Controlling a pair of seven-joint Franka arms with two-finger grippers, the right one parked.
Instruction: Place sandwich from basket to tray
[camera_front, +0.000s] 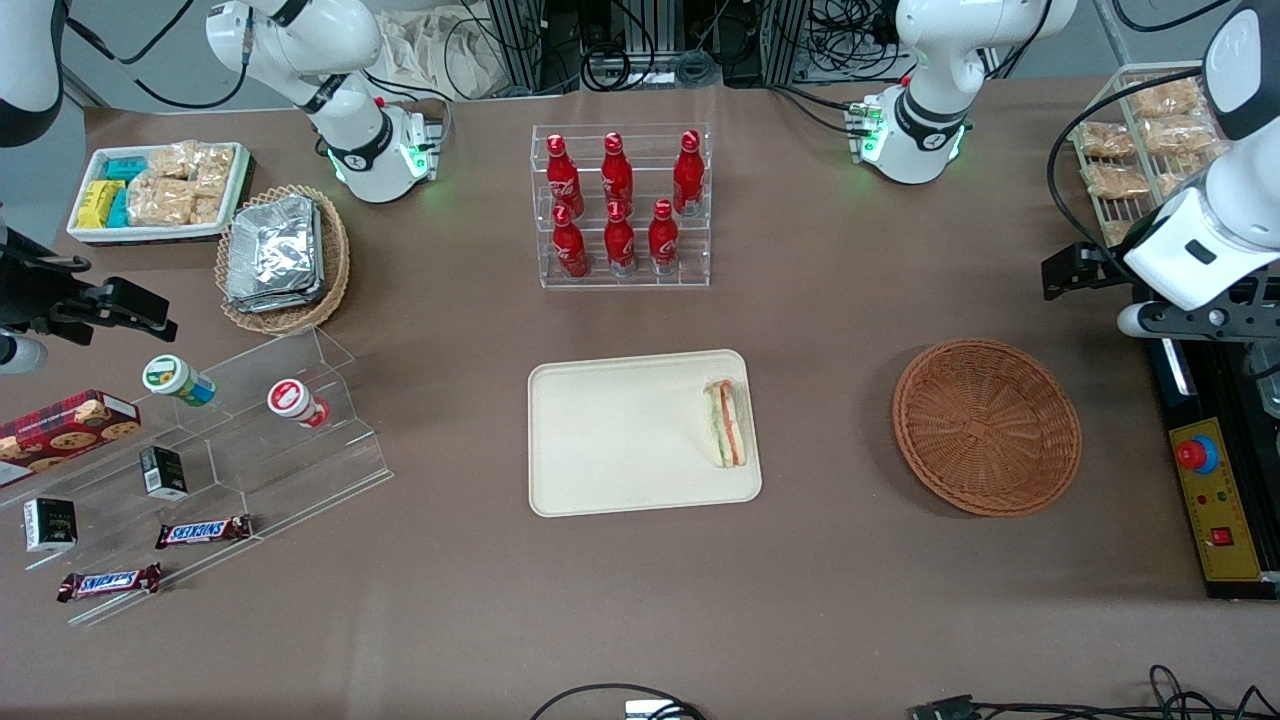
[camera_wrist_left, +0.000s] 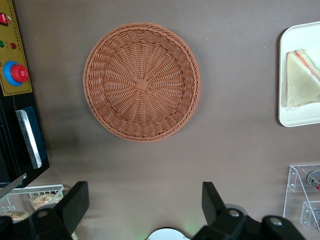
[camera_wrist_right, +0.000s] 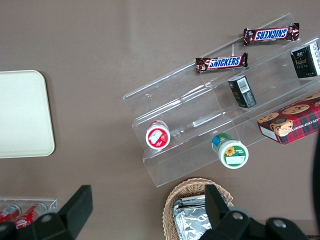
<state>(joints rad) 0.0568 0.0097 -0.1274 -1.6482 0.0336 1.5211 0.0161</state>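
The sandwich (camera_front: 726, 424) stood on edge on the tray (camera_front: 620, 440), at about three o'clock on it, close against the rim nearest the working arm's end of the desk (camera_front: 820, 320), its green and orange-red layers showing along one edge. The rest of the tray was bare cream plastic. From the sandwich, the basket (camera_front: 986, 427) sat at three o'clock in the front view, well apart from the tray and with nothing in it (its woven floor showed all the way to the centre in the wrist view (camera_wrist_left: 141, 81)). The hand (camera_wrist_left: 145, 205) hung above the desk near the basket, not touching it, its two fingers (camera_wrist_left: 76, 202) spread wide and holding nothing. In the front view the hand's body (camera_front: 1180, 290) showed at about one o'clock from the basket, at the working arm's end of the desk. A clear rack of red bottles (camera_front: 620, 205) stood at twelve o'clock from the tray, farther from the front camera.
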